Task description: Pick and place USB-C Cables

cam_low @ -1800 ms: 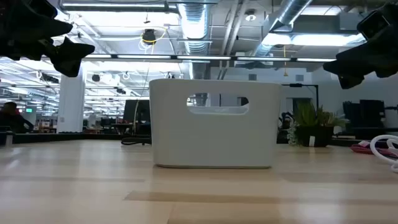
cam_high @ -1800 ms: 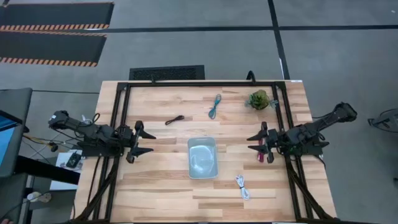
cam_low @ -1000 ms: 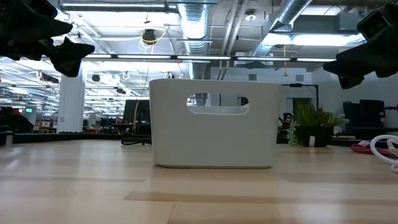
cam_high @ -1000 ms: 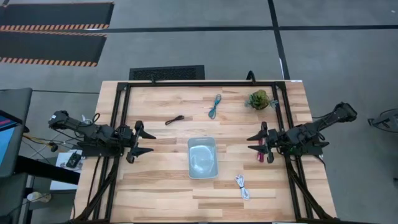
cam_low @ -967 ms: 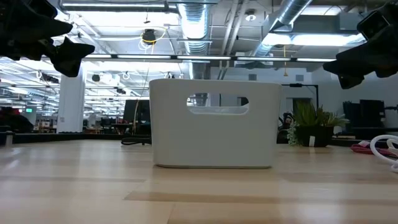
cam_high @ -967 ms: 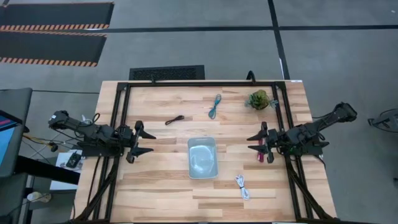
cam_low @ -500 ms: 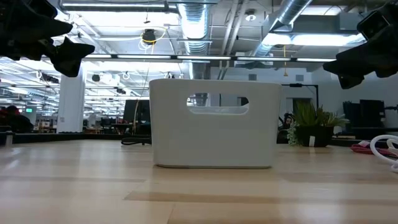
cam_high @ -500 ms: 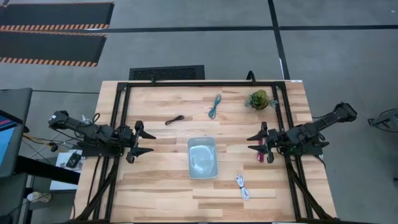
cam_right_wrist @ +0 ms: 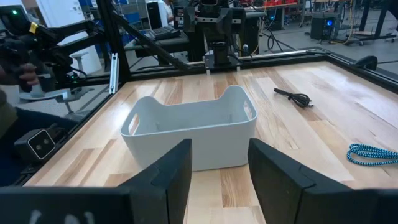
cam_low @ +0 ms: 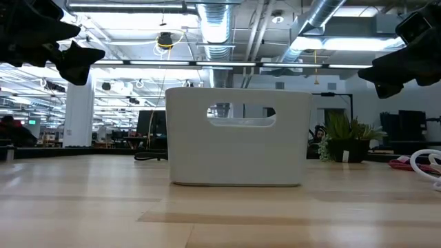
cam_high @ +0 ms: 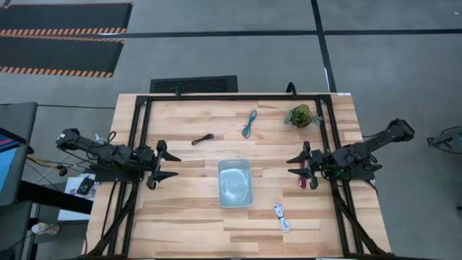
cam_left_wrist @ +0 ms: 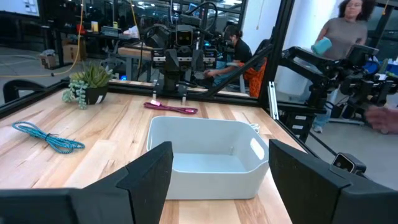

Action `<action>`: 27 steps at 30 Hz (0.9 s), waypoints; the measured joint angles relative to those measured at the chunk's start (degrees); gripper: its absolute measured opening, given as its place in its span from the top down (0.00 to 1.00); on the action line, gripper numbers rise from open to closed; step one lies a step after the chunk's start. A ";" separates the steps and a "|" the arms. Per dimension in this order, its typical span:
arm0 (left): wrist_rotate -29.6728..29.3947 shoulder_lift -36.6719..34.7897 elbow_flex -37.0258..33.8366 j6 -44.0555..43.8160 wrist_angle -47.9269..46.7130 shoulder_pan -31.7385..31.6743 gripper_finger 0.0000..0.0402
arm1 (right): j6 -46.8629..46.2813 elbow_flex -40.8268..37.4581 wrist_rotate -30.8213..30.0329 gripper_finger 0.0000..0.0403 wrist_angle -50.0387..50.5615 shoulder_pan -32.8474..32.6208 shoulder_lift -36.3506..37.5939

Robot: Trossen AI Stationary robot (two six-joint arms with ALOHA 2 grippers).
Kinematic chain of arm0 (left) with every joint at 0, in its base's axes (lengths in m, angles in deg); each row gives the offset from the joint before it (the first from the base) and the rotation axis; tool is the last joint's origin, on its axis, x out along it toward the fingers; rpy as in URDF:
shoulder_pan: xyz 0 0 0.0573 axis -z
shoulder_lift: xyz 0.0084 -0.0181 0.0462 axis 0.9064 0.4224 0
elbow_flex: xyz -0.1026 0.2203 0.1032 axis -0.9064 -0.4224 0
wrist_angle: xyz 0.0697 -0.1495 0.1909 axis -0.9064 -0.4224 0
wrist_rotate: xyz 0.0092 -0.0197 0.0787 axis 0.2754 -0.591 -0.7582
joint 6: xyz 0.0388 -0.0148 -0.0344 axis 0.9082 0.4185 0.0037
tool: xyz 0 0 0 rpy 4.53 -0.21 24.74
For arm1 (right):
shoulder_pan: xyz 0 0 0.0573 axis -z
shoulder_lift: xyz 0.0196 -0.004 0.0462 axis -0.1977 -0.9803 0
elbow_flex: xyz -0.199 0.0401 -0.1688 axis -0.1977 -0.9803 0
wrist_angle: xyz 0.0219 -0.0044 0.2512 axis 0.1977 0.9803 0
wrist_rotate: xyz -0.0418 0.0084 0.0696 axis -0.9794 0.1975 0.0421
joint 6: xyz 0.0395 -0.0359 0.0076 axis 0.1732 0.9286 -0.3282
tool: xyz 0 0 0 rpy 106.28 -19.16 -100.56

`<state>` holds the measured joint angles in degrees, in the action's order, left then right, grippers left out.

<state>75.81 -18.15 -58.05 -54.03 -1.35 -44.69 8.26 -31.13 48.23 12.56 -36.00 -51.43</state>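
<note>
USB-C cables (cam_high: 249, 123) (four) lie outside tray (cam_high: 235, 204).

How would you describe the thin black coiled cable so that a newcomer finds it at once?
Start from the pale grey rectangular tray in the middle of the wooden table. Go toward the far edge and the left arm's side: the black cable lies there alone on bare wood. It is the only black bundle; the teal-blue cable lies well apart from it.

Left dark six-joint arm lies low along the table's left edge, its two-finger left gripper (cam_high: 167, 165) pointing toward the centre, fingers spread, holding nothing. Right dark arm mirrors it at the right edge; right gripper (cam_high: 294, 167) points inward, fingers parted, empty, hovering above the tabletop.
</note>
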 joint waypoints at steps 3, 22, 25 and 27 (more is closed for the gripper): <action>0.00 0.00 -0.01 -0.78 0.02 -0.01 0.37 | 0.02 0.00 0.00 0.55 0.00 0.00 0.00; -1.07 0.01 0.01 -11.56 0.10 -0.01 0.37 | 8.98 0.00 -0.74 0.55 -0.04 0.00 0.02; -3.58 -0.01 0.01 -11.54 0.32 -0.01 0.37 | 8.23 0.00 -0.76 0.55 -0.18 0.00 0.01; -5.27 -0.01 0.00 -11.50 0.55 -0.01 0.37 | 5.31 0.02 -0.98 0.55 -1.37 0.00 0.01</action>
<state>70.53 -18.16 -58.06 -65.52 -0.80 -44.70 13.57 -31.11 47.25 11.19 -36.00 -51.42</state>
